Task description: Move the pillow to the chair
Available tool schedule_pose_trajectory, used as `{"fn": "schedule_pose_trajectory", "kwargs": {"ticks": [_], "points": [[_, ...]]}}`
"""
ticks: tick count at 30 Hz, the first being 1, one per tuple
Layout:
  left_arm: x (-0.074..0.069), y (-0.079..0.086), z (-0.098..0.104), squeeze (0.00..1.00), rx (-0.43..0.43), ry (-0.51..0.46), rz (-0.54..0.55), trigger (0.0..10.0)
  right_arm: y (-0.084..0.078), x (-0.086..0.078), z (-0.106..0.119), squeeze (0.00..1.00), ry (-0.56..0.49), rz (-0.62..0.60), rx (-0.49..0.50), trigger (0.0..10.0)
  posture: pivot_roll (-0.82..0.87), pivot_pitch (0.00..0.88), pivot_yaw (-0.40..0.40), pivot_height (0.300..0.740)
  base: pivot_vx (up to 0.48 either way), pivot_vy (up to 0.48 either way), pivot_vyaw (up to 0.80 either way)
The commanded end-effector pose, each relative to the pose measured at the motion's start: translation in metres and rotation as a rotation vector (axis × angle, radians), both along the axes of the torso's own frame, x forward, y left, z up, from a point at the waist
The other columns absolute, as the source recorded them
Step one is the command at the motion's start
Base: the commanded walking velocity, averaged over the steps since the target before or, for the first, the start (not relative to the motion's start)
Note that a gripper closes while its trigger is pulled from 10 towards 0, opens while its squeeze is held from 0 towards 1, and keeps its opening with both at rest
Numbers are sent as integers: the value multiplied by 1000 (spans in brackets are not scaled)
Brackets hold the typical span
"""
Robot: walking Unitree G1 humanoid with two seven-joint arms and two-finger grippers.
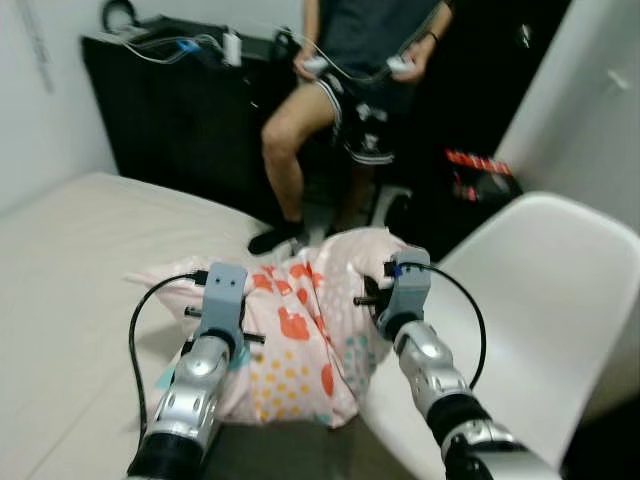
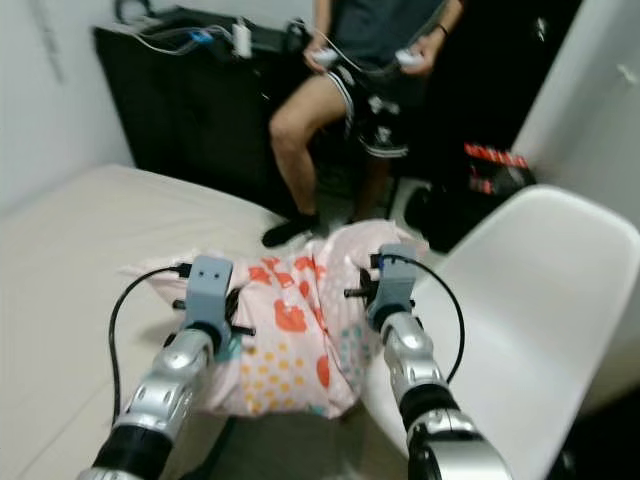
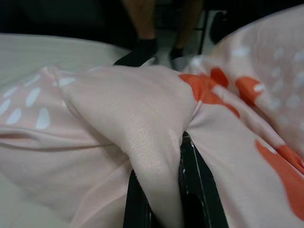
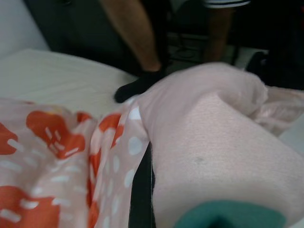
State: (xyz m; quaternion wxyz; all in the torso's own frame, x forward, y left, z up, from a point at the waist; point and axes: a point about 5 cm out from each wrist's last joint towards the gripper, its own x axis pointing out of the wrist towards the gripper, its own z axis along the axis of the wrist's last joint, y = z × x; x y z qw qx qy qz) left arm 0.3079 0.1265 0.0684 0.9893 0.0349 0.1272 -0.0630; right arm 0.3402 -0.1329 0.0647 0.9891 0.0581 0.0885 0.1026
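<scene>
Pillow (image 1: 300,330): pink case printed with orange shapes, white dashes and yellow dots, with some teal at the lower edge. It is held up between the two arms, with its left part over the edge of the bed (image 1: 70,290) and its right part against the front of the chair's seat. The fabric is bunched and creased down the middle.

Left end effector (image 3: 159,199): closed on a fold of the pillow. In the left wrist view the two black fingers (image 3: 197,190) stand on either side of a pinched ridge of pink cloth. Its grey wrist block sits over the pillow's left half in the head views, with a black cable looping from it.

Right end effector (image 4: 145,190): pressed into the pillow's right end, near the chair. One black finger (image 4: 142,185) shows in the right wrist view, squeezed between the patterned side of the case and a plain pink bulge; the grip on the cloth looks closed, though the second finger is hidden by fabric.

Chair (image 1: 540,300): white moulded shell, to the robot's right, its seat just beside and under the pillow's right end.

Bed: pale cover, to the robot's left and ahead.

Person (image 1: 350,90): seated beyond the bed, in dark shorts and dark socks, holding a small white device in each hand.

Cabinet (image 1: 170,110): black, behind the bed, with white cables lying on its top.
</scene>
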Motion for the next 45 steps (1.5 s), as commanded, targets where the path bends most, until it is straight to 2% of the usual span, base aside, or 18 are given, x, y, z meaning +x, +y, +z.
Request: {"fn": "schedule_pose_trajectory", "kwargs": {"ticks": [1,45], "points": [[3,-11,11,0,-25,-55,-30,10000,5,3,6,0,-24,28,7,10000,-3,0,-70,737,0,0,-800],[4,-10,7,0,-32,-39,-13,10000,-2,3,4,0,0,16,13,10000,-14,0,-80,737,0,0,-800]]}}
